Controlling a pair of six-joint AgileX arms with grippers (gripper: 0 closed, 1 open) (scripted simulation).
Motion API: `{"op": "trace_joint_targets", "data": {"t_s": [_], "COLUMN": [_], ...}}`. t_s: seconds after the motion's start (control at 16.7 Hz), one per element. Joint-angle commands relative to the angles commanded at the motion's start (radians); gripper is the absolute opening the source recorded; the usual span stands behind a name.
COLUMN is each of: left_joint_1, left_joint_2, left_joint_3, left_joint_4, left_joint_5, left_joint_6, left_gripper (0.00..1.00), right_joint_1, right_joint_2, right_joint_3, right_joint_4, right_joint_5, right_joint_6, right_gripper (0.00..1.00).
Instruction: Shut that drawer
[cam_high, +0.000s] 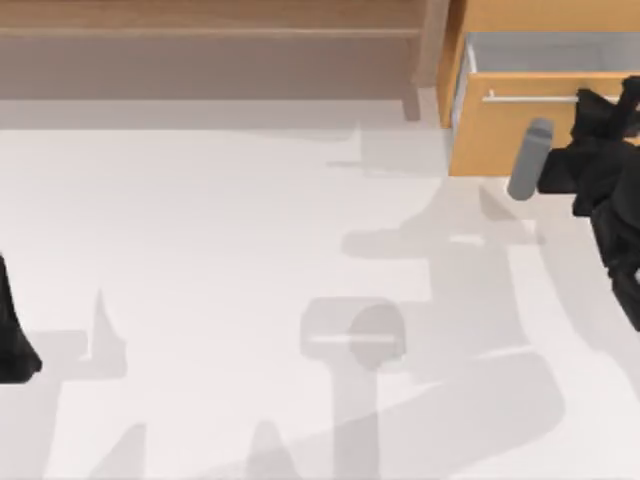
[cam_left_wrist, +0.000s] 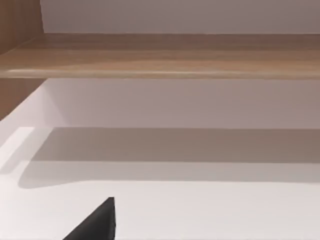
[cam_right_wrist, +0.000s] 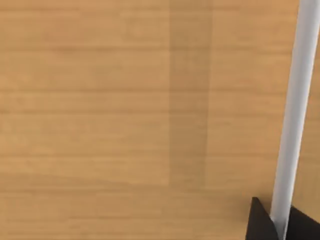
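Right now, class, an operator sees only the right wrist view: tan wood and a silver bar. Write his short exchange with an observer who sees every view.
Operator: Is the drawer open?
Observer: Yes. From above, the drawer is pulled out, with its pale inside showing behind the front.
Operator: Where is my right gripper?
Observer: The right gripper is at the handle.
Operator: And the left arm?
Observer: The left gripper is parked at the table's left edge.
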Motion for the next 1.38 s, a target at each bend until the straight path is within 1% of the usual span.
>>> {"op": "trace_joint_targets", "data": {"t_s": [0.18,0.54,1.08,1.38], "left_joint_1": [0.0,0.0,0.0,0.0], "left_joint_2": [0.0,0.0,0.0,0.0], "left_joint_3": [0.0,0.0,0.0,0.0], "left_joint_4": [0.0,0.0,0.0,0.0], "left_joint_5": [0.0,0.0,0.0,0.0], "left_joint_6": [0.0,0.0,0.0,0.0], "left_gripper": [1.0,1.0,1.0,1.0], "right_joint_1": [-0.01,-0.009,-0.039,-0.042], "right_joint_2": [0.024,0.027,0.139,0.151], "right_joint_3": [0.057,0.072,0.32,0.348], "right_joint_4": [-0.036,-0.045,-0.185,-0.201], "right_joint_5": [-0.01,-0.011,-0.039,-0.042], "right_joint_6": [0.0,0.002,0.001,0.001], "right_gripper": [0.0,0.0,0.0,0.0]}}
